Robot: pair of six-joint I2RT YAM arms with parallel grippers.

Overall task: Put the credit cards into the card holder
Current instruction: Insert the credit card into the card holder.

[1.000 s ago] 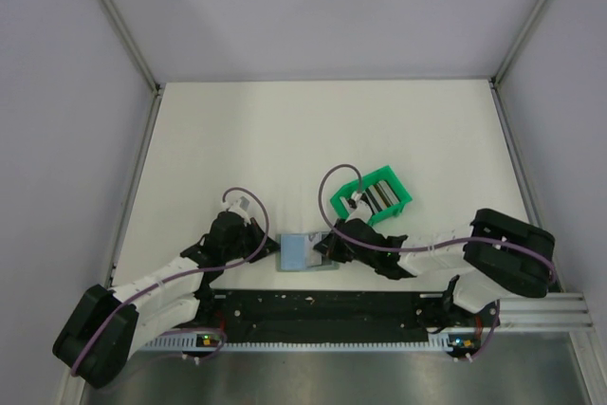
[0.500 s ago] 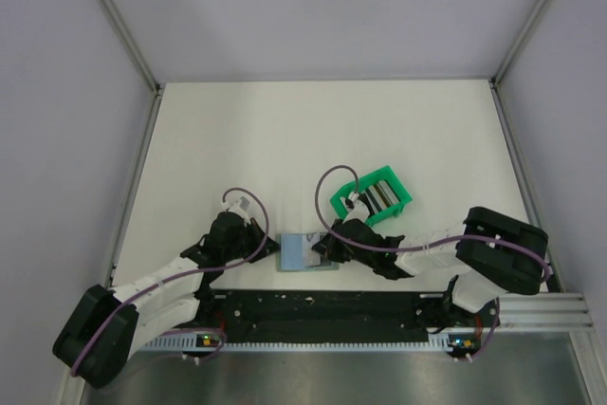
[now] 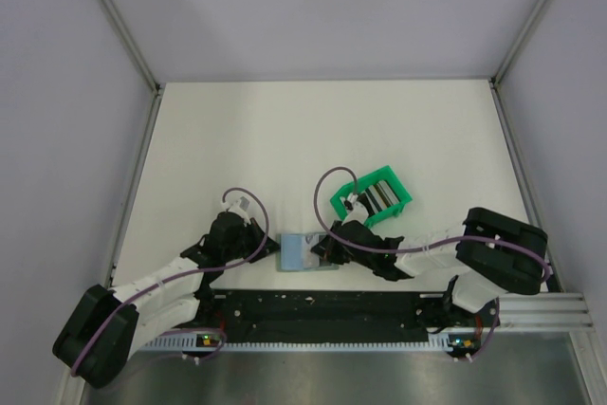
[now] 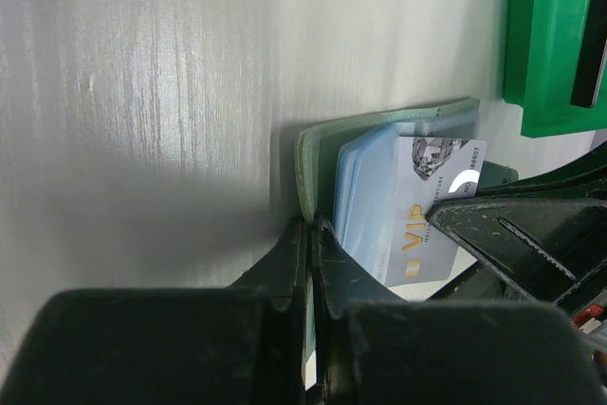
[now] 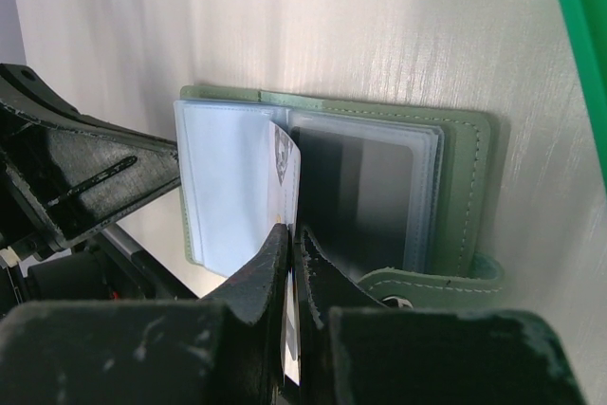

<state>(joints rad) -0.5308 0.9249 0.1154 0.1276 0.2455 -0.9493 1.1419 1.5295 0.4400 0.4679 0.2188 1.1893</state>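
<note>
Credit cards (image 3: 377,198) showed as dark strips inside the green bin (image 3: 360,184). One whitish card (image 4: 427,192) was already at the card holder (image 3: 302,253), which lay open on the table (image 3: 285,139) just beyond the near rail. The right gripper (image 5: 289,234) was clamped on that card and held it on edge between the light blue leaves. The left gripper (image 4: 311,234) was closed on the holder's left cover and pinned it down.

Over the last second the right arm's elbow had shifted slightly to the left, and its gripper had crept a little further over the holder. The holder, the bin and the left arm had not shifted. That suggested the card was being eased into a sleeve, with insertion under way but not finished.

Room was tight. The two grippers sat near each other across the holder, and the left arm's dark finger lay just beside the leaf next to the card. The bin stood close behind the right wrist. The far half of the table offered space for a withdrawal.
</note>
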